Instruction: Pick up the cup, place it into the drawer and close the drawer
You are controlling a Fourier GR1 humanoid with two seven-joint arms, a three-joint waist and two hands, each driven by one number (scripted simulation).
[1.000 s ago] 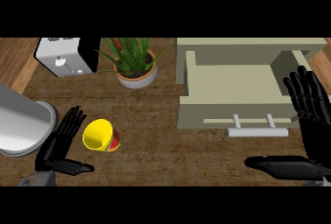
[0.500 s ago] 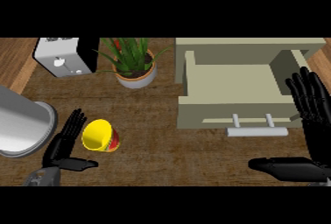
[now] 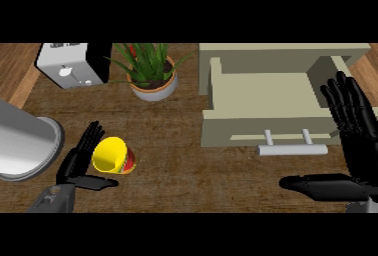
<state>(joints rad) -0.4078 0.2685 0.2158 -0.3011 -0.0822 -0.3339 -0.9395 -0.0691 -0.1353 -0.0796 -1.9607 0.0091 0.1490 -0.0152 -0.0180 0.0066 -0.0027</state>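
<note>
Since half a second ago, the left hand has moved slightly closer to the yellow cup. On the brown wooden table [image 3: 184,165], the beige open drawer [image 3: 266,100] is largest. Right hand [image 3: 354,130] rests released. Left hand [image 3: 81,160], fingers straight, is just left of the yellow cup [image 3: 111,155].

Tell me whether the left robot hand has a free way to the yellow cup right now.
Probably yes. The left robot hand is open right beside the cup, fingers along its left side and thumb below it, with nothing between them. The metal pot sits further left, out of the way.
</note>
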